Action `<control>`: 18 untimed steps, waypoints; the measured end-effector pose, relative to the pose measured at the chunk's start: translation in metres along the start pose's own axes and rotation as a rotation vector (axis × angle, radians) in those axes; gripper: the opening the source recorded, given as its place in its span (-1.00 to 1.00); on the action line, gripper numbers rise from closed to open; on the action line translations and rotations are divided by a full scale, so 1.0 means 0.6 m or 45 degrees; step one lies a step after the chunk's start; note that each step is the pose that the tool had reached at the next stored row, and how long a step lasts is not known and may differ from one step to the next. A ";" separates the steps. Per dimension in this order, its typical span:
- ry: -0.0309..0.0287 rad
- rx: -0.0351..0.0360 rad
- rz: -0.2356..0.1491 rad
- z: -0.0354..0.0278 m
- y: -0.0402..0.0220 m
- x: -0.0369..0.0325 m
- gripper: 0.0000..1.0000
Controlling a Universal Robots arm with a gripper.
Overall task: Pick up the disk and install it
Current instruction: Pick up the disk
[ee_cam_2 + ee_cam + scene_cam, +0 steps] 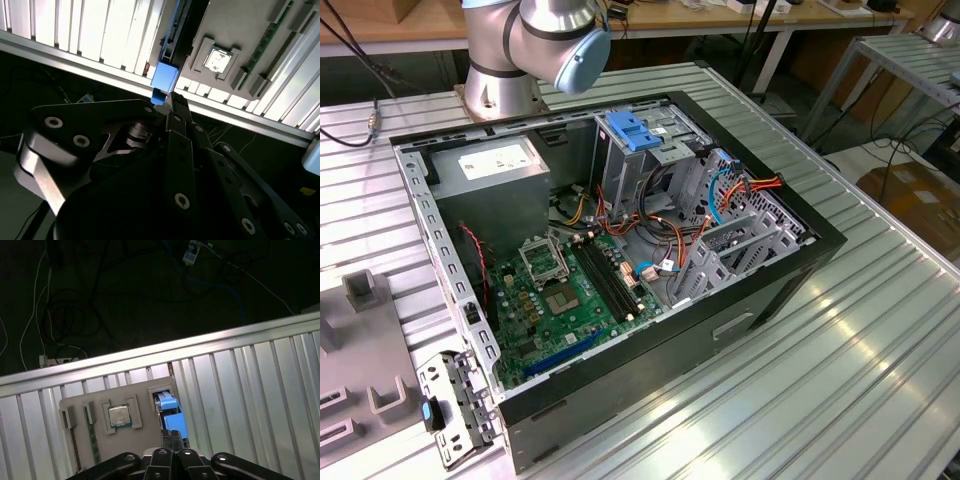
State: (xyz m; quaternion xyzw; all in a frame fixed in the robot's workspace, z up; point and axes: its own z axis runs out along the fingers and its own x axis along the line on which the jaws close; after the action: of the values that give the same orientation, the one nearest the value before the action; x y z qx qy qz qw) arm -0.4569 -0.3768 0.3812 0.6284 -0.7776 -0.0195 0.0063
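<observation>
The hand (172, 433) looks clamped on the blue tab of the disk (171, 409), not yet lifted from its tray (145, 445) slot, installation in the case (720, 330) undone.

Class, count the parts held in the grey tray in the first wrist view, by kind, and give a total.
Processor chip: 1
Memory stick: 1
Disk: 1
Total: 3
</observation>
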 end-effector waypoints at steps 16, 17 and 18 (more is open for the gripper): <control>0.0044 -0.0017 -0.114 0.001 0.000 0.000 -0.79; 0.0044 -0.0017 -0.114 0.001 0.000 0.000 -0.79; 0.0043 -0.0014 -0.114 0.001 0.000 0.000 -0.79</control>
State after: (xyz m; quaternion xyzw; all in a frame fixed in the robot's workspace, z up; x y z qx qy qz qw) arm -0.4568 -0.3768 0.3804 0.6627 -0.7486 -0.0191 0.0071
